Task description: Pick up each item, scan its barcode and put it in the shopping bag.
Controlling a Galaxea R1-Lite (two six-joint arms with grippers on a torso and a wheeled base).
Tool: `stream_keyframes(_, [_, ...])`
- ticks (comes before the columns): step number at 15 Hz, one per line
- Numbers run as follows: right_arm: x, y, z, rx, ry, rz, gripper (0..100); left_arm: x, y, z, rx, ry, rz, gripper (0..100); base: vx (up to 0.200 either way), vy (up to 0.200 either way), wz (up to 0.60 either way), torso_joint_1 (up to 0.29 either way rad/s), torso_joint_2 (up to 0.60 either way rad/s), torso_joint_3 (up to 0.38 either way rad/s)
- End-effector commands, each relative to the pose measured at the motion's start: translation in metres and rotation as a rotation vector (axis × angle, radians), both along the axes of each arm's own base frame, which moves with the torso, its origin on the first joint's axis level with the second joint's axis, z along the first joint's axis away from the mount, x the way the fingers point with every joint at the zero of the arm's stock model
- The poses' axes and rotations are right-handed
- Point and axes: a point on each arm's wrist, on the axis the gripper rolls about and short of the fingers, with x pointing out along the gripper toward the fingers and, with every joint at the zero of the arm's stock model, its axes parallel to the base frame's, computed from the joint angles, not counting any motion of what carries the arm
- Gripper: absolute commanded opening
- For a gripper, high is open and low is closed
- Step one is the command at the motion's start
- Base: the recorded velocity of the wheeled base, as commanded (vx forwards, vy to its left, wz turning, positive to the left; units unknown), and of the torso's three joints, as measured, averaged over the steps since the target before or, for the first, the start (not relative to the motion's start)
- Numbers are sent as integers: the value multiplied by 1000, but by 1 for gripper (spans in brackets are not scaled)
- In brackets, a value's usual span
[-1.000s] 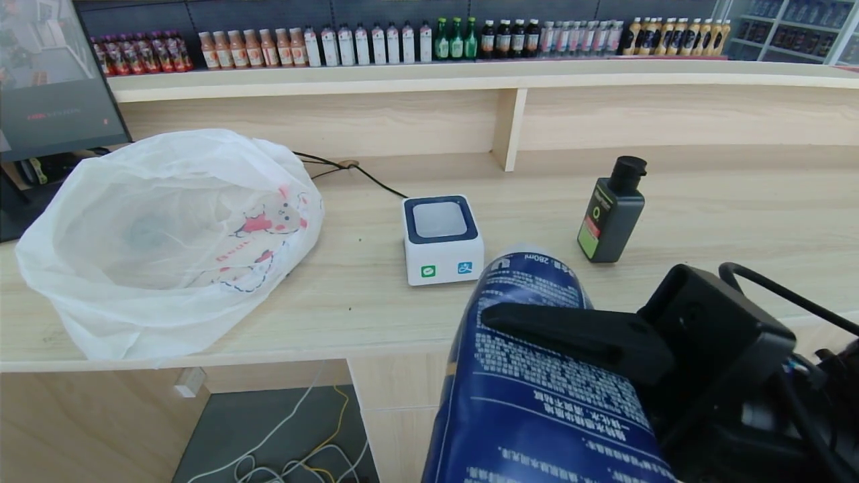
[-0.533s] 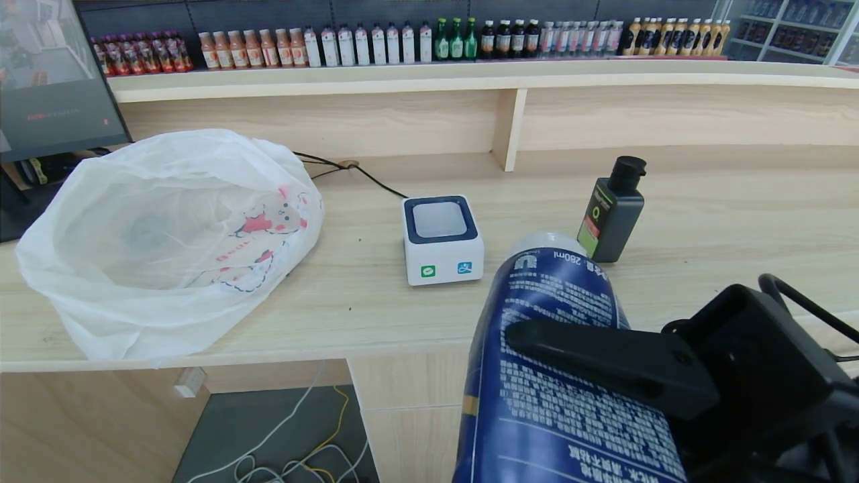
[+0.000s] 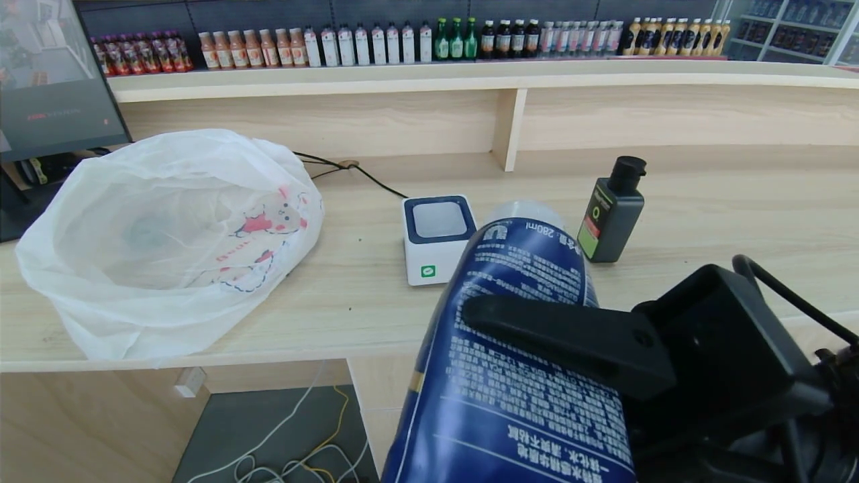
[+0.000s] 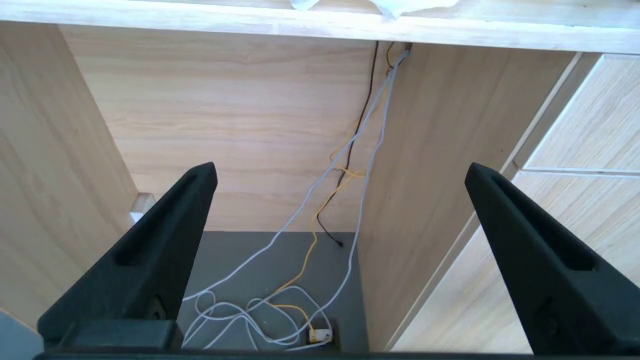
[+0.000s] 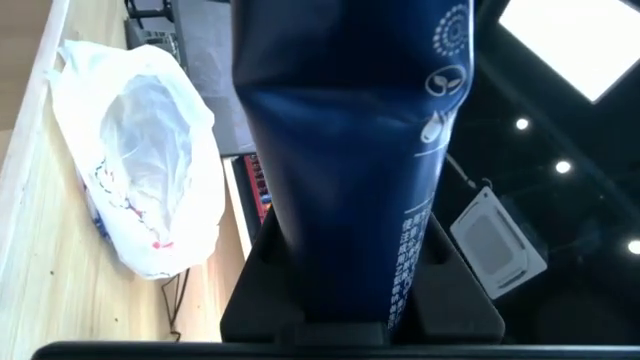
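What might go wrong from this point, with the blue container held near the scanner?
1. The blue container, clamped in the right gripper, hangs close to the upright dark bottle; a sideways swing might topple it.
2. The container's wall looks dented in the right wrist view, so it may slip or deform.
3. The shopping bag has a soft rim that could fold during the drop.

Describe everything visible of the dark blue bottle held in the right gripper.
The dark blue bottle is a rounded, plastic-looking container covered in white print. Its pale far end shows beside the scanner. It is held tilted above the counter, lying lengthwise away from the robot. The right gripper is shut on it, with one black finger across its printed side. The right wrist view shows a crease in its wall.
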Motion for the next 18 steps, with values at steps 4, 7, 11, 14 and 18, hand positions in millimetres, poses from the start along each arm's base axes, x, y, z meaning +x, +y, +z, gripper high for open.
stream_keyframes(4, [9, 19, -4, 10, -57, -7, 0, 0, 0, 0, 0, 0, 0, 100, 0, 0, 0, 0, 0, 0])
stream_keyframes(7, [10, 20, 1, 25, -100, -23, 0, 0, 0, 0, 0, 0, 0, 100, 0, 0, 0, 0, 0, 0])
stream_keyframes(11, [10, 17, 3, 29, -136, -44, 0, 0, 0, 0, 0, 0, 0, 100, 0, 0, 0, 0, 0, 0])
stream_keyframes(14, [9, 17, 3, 27, -137, -45, 0, 0, 0, 0, 0, 0, 0, 100, 0, 0, 0, 0, 0, 0])
stream_keyframes(18, [8, 13, 4, 29, -153, -56, 0, 0, 0, 0, 0, 0, 0, 100, 0, 0, 0, 0, 0, 0])
